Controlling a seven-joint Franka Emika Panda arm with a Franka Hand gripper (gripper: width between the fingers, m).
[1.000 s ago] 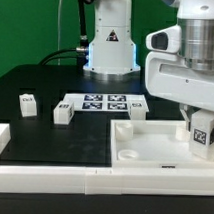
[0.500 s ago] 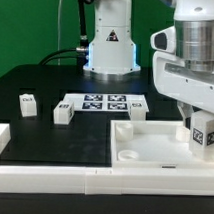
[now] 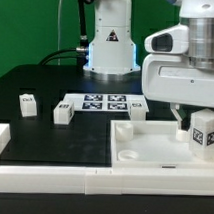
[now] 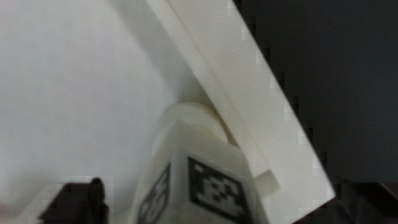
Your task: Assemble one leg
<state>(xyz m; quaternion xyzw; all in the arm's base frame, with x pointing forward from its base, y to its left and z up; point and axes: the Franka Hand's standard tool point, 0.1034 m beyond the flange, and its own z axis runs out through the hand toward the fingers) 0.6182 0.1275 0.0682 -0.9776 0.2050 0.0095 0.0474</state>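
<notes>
A: Opening wide, the robot's two-finger gripper [image 3: 195, 120] has let go of the small white plastic leg with a square marker tag [image 3: 204, 134].

B: So the leg stands free in the large white tray-like panel [image 3: 134, 148], apparently seated in its corner.

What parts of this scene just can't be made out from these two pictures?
- Exterior view: the pincer's tips, hidden behind the arm's white body and the leg.
- Exterior view: the tray-like panel, cut off by the right edge.
- Wrist view: the leg is blurred and cut off; the pincer's fingertips are barely in frame.
</notes>
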